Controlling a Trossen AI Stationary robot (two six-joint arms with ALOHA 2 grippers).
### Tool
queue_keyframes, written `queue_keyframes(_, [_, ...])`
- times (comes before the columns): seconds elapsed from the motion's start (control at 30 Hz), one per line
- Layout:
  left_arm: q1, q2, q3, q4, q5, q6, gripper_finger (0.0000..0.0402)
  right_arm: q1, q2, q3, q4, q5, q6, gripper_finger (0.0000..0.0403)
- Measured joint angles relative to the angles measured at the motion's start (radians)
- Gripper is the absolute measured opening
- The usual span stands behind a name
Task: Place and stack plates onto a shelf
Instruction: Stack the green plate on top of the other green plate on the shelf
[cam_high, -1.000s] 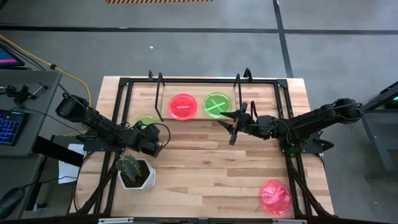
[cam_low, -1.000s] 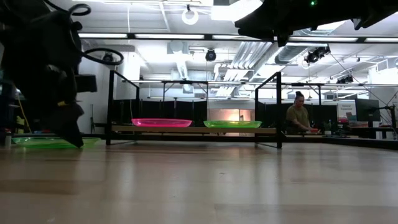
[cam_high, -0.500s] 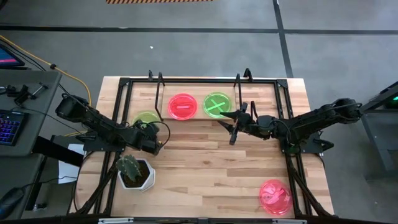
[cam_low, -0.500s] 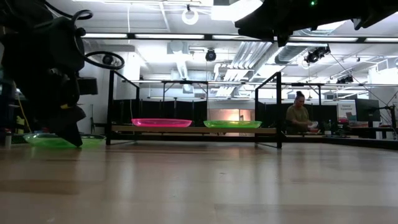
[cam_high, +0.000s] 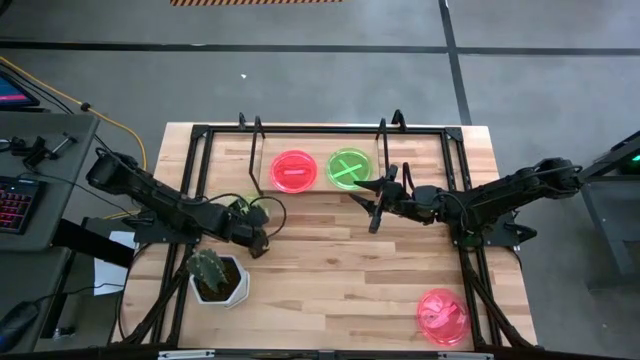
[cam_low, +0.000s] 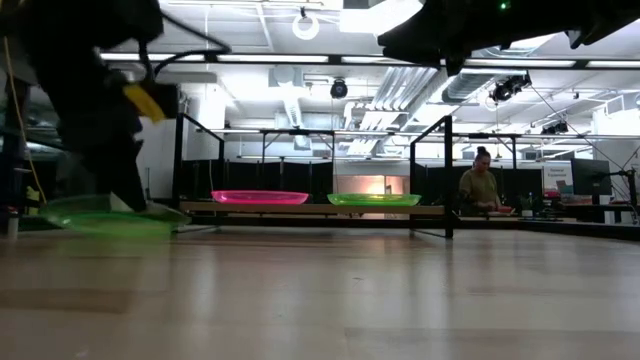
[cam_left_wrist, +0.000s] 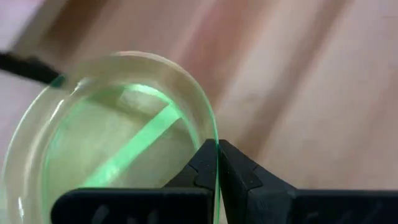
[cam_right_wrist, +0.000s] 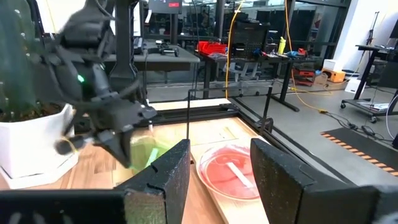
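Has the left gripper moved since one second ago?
Yes. In the high view the left gripper, shut on the green plate, shifted toward the table's middle, away from the cactus pot.

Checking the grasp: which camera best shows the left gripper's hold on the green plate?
The left wrist view: the left gripper pinches the green plate at its rim. The high and low views mostly hide it; the right wrist view is distant.

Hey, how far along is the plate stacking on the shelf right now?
Done: a pink-red plate and a green plate lie side by side on the shelf, not stacked. In hand: the left gripper is shut on the rim of another green plate, off the shelf's left end. Left: that plate and the pink-red plate at the table's near right corner. The right gripper waits open by the shelf.
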Motion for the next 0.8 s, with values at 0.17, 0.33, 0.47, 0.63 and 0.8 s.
queue_keyframes(0.17, [-0.065,-0.001,0.082,-0.040,0.067,0.005,0.0000,0.000,0.000,0.000,-0.006,0.000,0.000,0.0156])
queue_keyframes(0.33, [-0.124,-0.001,0.190,-0.037,0.074,0.073,0.0000,0.000,0.000,0.000,-0.004,0.001,0.000,0.0156])
queue_keyframes(0.47, [-0.154,-0.001,0.270,-0.033,0.045,0.163,0.0000,0.000,0.000,0.000,-0.004,0.001,0.000,0.0156])
queue_keyframes(0.63, [-0.148,-0.001,0.338,0.014,-0.018,0.363,0.0000,0.000,0.000,0.000,0.002,0.002,-0.001,0.0156])
queue_keyframes(0.8, [-0.070,-0.001,0.345,0.176,-0.036,0.689,0.0000,0.000,0.000,-0.001,0.065,0.007,-0.016,0.0156])
